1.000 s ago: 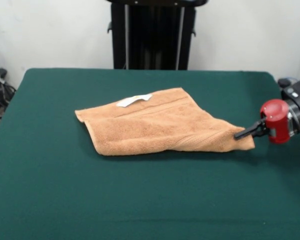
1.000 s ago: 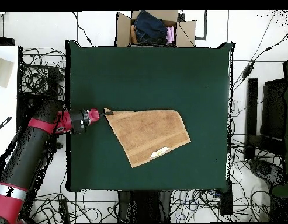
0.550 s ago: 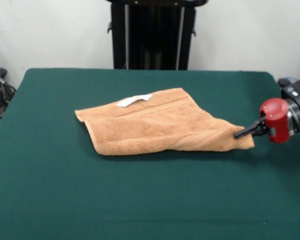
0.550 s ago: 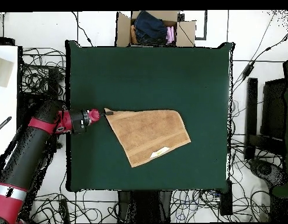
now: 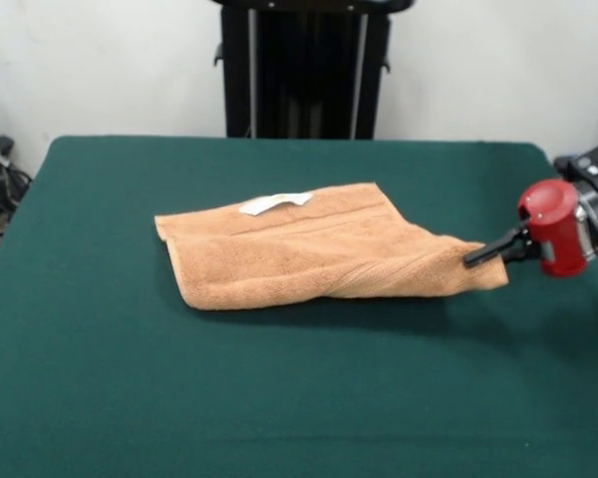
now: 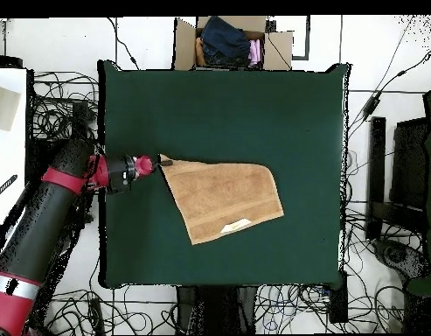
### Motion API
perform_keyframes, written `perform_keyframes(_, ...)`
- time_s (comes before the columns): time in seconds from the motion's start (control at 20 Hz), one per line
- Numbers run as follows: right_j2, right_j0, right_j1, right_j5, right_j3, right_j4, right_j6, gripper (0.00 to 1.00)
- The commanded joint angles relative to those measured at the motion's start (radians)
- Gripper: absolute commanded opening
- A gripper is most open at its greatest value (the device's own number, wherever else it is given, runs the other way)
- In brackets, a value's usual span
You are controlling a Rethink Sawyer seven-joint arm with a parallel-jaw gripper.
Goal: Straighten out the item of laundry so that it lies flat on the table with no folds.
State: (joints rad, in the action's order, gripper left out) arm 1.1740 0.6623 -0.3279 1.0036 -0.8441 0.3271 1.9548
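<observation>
Surroundings: white wall behind the table (image 5: 100,398) in the front view; a cardboard box (image 6: 232,42) of dark clothes just beyond 1 table edge and tangled cables (image 6: 61,114) on the floor around it in the overhead view
Table: dark green cloth top, far wider than the towel (image 5: 309,254); bare green on every side of the towel
Towel: light orange-tan terry cloth near the table's middle; most of it rests on the cloth top, but it is not flat; 1 long diagonal fold runs across it toward the gripped corner, and the front edge looks doubled and thick; the overhead view shows it as a skewed 4-sided shape (image 6: 223,199)
Label: small white label (image 5: 275,202) on the towel's hemmed band, at the towel edge farthest from the camera in the front view
Gripper: black tips (image 5: 483,253) closed narrow on 1 towel corner; that corner is raised slightly off the table and casts a shadow below; seen from above, the gripper (image 6: 163,162) meets the towel at its pointed corner
Arm: red and black arm (image 6: 52,210) reaching in from beyond the table edge nearest the gripped corner; red cap (image 5: 553,224) just behind the tips
</observation>
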Motion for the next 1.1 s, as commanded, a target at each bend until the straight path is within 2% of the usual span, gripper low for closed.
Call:
perform_keyframes(0.05,-0.142,-0.051,0.079,-0.019,-0.022,-0.012,0.106,0.00)
perform_keyframes(0.25,-0.159,-0.063,0.098,-0.026,-0.033,-0.020,0.089,0.00)
perform_keyframes(0.55,-0.213,-0.031,0.044,-0.148,-0.103,-0.007,0.215,0.00)
perform_keyframes(0.9,-0.225,-0.035,0.040,-0.160,-0.107,-0.002,0.224,0.00)
perform_keyframes(1.1,-0.197,-0.029,0.025,-0.152,-0.094,-0.013,0.235,0.00)
